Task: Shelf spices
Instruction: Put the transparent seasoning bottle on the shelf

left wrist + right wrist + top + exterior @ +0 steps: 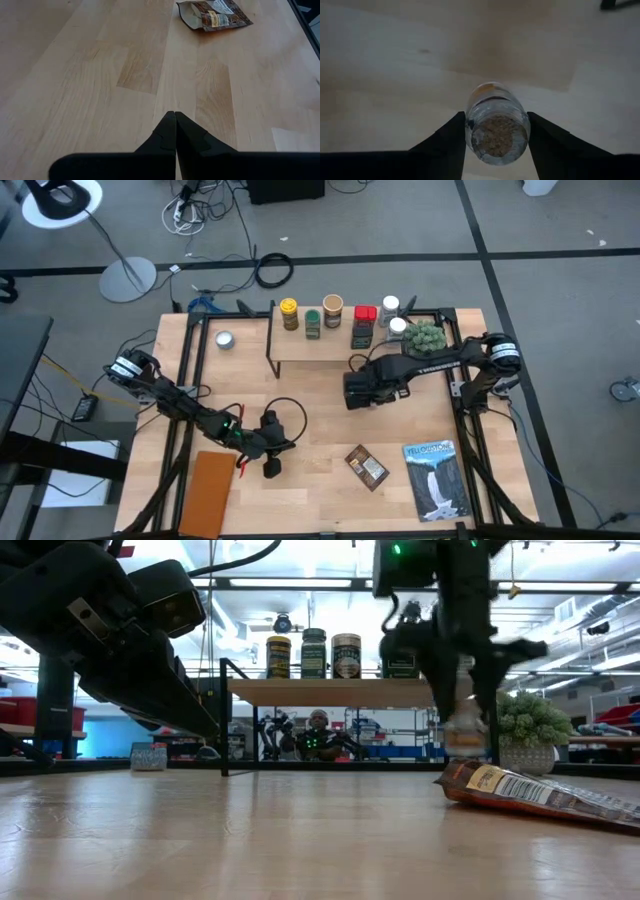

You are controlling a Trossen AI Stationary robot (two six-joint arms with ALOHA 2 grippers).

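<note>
A small clear glass spice jar [497,125] with tan spice inside sits between the fingers of my right gripper [497,120], which points down in front of the shelf [330,348]. On the shelf's wooden top stand several spices: yellow-topped [288,313], green [313,323], tan [332,310], red [364,320] and white [390,305]. A flat brown packet [367,467] lies on the table near the front. My left gripper [175,114] is shut, low over the bare table at the front left, touching nothing. My right gripper pinches the jar's two opposite glass sides [470,125] between its two fingers [451,135], near the jar's upper end. The fingers come from above, pointing down. The jar hangs roughly upright below them, its bottom [465,745] lifted clear of the table.
A small potted plant [425,335] stands at the shelf's right end. A round silver tin [224,339] sits at the far left, a flat brown board [210,490] at the front left, and a blue-and-white book [435,478] at the front right.
</note>
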